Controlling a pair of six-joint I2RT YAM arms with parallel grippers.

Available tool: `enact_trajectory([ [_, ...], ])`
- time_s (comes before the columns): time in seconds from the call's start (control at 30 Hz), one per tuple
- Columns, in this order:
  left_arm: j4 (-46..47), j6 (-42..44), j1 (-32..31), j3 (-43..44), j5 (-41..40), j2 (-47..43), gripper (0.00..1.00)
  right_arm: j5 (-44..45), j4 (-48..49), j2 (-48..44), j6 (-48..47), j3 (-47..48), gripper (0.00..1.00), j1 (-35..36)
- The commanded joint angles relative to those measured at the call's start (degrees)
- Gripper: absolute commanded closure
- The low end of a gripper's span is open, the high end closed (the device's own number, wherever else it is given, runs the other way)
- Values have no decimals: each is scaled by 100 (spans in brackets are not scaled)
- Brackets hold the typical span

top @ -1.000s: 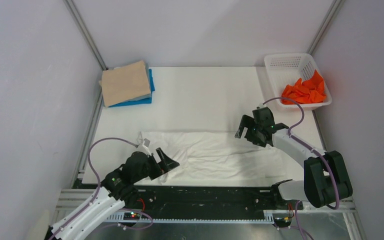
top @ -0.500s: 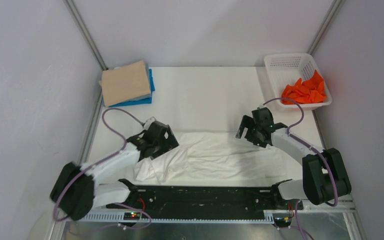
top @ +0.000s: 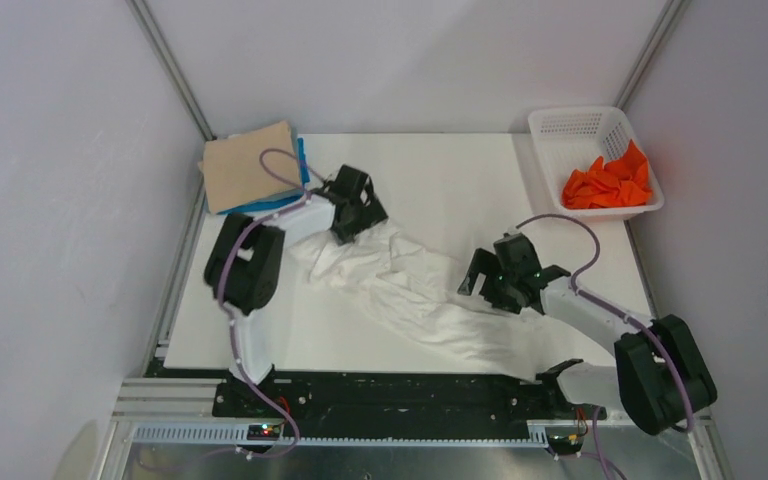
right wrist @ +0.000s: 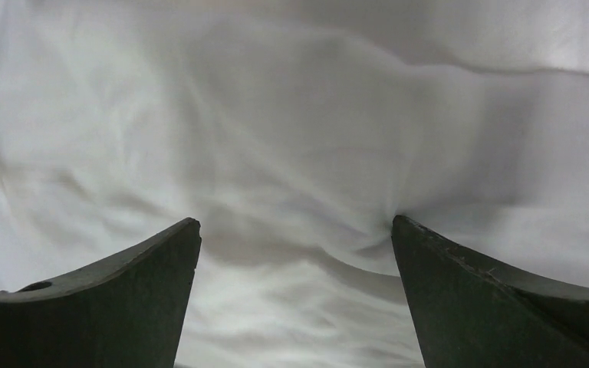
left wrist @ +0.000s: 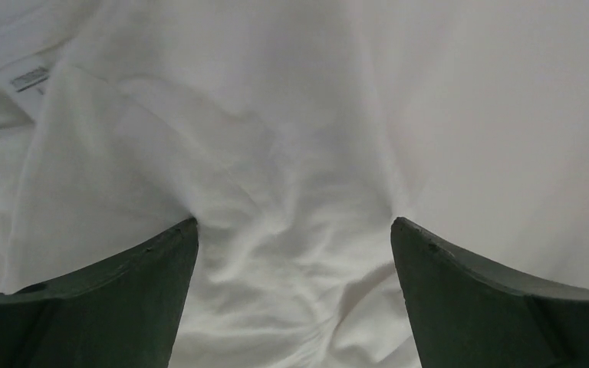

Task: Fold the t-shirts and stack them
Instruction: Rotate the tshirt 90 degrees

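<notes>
Thin white t-shirt (top: 410, 288), a rumpled diagonal band across the worktop (top: 440, 180); left jaws, right jaws both wide.

Beige-tan t-shirt (top: 245, 165): folded into neat rectangle, sitting on top of blue t-shirt (top: 278, 205) at far-left corner of table (top: 450, 180). Blue one, also folded flat, peeking out along right and near edges.

White t-shirt (top: 415, 295): thin, unfolded, lying rumpled and bunched in long diagonal band, running from just beside that pair down to near-right table edge. Creases twisting along its length. Small sewn label (left wrist: 29, 78) showing in left wrist view.

Orange t-shirt (top: 608, 182): unfolded, lying crumpled in white lattice basket (top: 570, 123) at far-right corner.
</notes>
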Motion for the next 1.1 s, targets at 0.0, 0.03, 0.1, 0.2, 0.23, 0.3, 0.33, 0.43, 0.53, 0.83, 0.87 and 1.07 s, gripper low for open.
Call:
enact_trajectory([
  [0.0,263,154,59,1600,872,1261,0,-803,-598,-441,567,-409,1,806],
  [0.03,259,98,54,2385,1141,1734,0,-1083,-440,-499,696,-509,1,1080],
  [0.1,263,-25,46,3714,1704,2606,0,-1569,3,-464,825,-597,0,1495],
  [0.2,228,-673,17,5701,2650,3925,0,-1968,837,-167,880,-566,1,2045],
  [0.23,237,-824,6,6596,2695,4476,0,-2031,909,-79,895,-458,0,2316],
  [0.3,309,-1187,-44,7601,2630,5109,0,-2073,932,214,838,-249,1,2484],
  [0.33,376,-1386,-42,7823,2435,5287,0,-2076,1059,372,863,-213,0,2538],
  [0.43,1115,-1705,-38,7604,1963,5290,0,-2238,1602,663,1190,-113,1,2753],
  [0.53,1572,-1986,-8,7658,1511,5426,0,-1758,1325,864,1208,191,1,2921],
  [0.83,2080,-2287,333,7940,729,5593,0,758,-376,362,1146,822,1,2731],
  [0.87,2078,-2156,345,7949,715,5566,0,892,-445,291,1036,822,1,2574],
  [1.07,2340,-1651,420,7947,1005,5274,0,1494,-980,-745,608,654,1,2244],
])
